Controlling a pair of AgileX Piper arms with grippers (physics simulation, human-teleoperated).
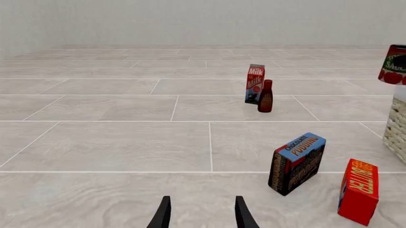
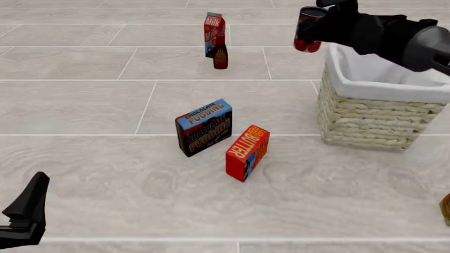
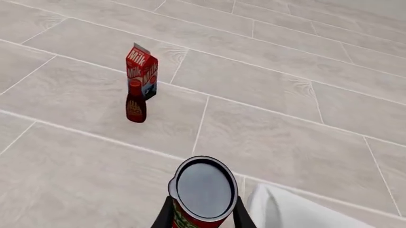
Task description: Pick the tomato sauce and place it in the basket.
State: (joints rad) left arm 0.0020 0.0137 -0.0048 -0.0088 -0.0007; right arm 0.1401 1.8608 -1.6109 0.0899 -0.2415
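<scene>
My right gripper pinches the tomato sauce on both sides, holding it in the air just left of the basket, above its far left corner. My left gripper hangs spread, holding nothing, near left.

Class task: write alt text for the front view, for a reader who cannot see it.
The right gripper holds the tomato sauce in the air beside the basket, not yet over it. On the floor stand a milk carton, brown bottle, pudding box and butter box.
</scene>
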